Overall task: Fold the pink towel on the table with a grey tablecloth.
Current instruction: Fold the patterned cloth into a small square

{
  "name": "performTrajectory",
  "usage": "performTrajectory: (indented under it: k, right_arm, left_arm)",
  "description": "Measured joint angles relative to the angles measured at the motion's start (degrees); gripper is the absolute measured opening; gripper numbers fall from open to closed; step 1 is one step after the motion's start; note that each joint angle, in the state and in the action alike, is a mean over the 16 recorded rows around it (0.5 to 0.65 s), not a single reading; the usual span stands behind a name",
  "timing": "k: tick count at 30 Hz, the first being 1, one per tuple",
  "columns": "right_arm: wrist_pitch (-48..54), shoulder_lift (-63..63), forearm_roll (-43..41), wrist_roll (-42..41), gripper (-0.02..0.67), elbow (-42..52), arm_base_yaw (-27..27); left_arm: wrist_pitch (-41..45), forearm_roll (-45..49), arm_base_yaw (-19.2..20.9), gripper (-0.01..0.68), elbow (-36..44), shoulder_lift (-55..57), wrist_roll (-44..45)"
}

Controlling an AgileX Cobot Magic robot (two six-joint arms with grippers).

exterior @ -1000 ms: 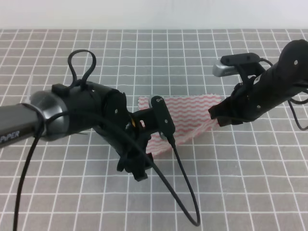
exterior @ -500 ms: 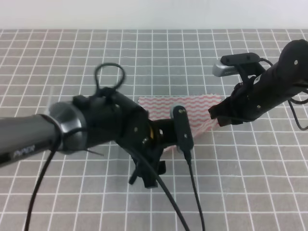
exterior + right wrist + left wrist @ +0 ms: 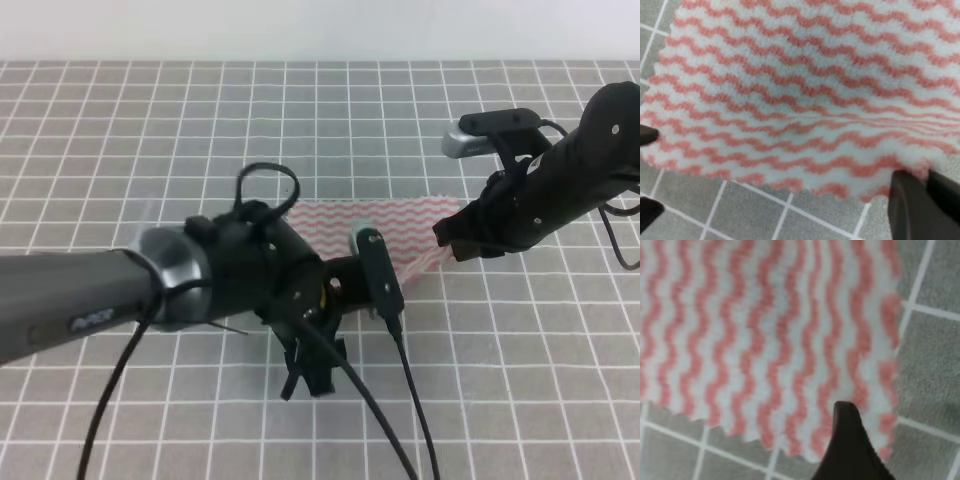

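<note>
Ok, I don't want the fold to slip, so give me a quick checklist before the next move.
1. Right gripper pinching the towel edge: ok, dark fingers meet at the zigzag edge.
2. Left gripper holding the towel: cannot tell, only one finger shows over its corner.
3. Towel lifted on the right side: ok, a crease runs across it.
4. Towel flat under the left gripper: ok.
5. Tablecloth around the towel unbunched: ok where visible.
</note>
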Motion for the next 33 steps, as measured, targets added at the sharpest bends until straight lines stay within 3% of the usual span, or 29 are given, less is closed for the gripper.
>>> performTrajectory:
  k: [6,16,22,33]
  right_arm:
    - [0.0,0.0,0.0,0.0,-0.015,0.0,0.0]
    - [0.1,0.0,0.0,-0.1,-0.015,0.0,0.0]
    - [0.3,0.0,-0.1,-0.1,-0.015,0.0,0.0]
    - [0.9,-0.1,-0.3,-0.1,-0.015,0.0,0.0]
  left_arm:
    - [-0.4,3.7,-0.2,0.365,0.0,1.2,-4.0]
    - [-0.7,10.4,-0.3,0.126,0.0,1.1,-9.0]
    - [-1.1,13.5,-0.2,0.018,0.1,0.9,-10.2]
    - [-4.2,19.0,0.7,-0.002,0.1,0.9,-13.8]
